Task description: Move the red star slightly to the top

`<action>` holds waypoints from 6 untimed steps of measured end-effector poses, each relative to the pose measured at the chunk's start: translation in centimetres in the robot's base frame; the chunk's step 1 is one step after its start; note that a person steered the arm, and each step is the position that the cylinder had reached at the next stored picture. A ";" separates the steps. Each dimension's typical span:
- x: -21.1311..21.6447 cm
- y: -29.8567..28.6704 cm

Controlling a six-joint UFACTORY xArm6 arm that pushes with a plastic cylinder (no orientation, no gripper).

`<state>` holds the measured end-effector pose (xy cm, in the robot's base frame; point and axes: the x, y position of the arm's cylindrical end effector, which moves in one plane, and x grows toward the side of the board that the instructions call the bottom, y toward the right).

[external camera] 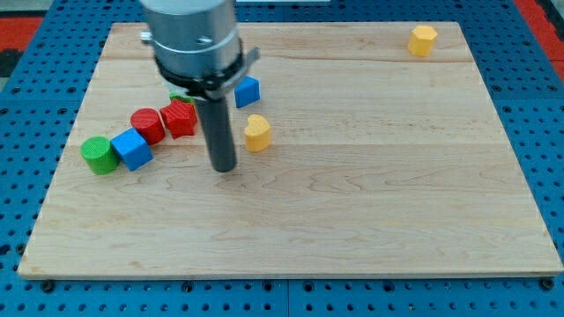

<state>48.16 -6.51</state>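
Nearest the view's bottom, my tip [224, 166] rests on bare wooden board [352, 211], below and right of the red star [180, 117]; the rod has no fingers. Red star touches the red cylinder [147, 125] on its left, a green block [180, 95] just above it, far from every edge.

- My tip [224, 167] rests on the bench [370, 211], right of and nearer than the red star [180, 117].
- The yellow block [257, 132] lies just right of my tip.
- The red cylinder [147, 125], blue cube [132, 149] and green cylinder [99, 154] trail left of the star.
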 end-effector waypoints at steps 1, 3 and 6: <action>-0.6 -3.2; -5.8 -10.0; -5.6 -4.6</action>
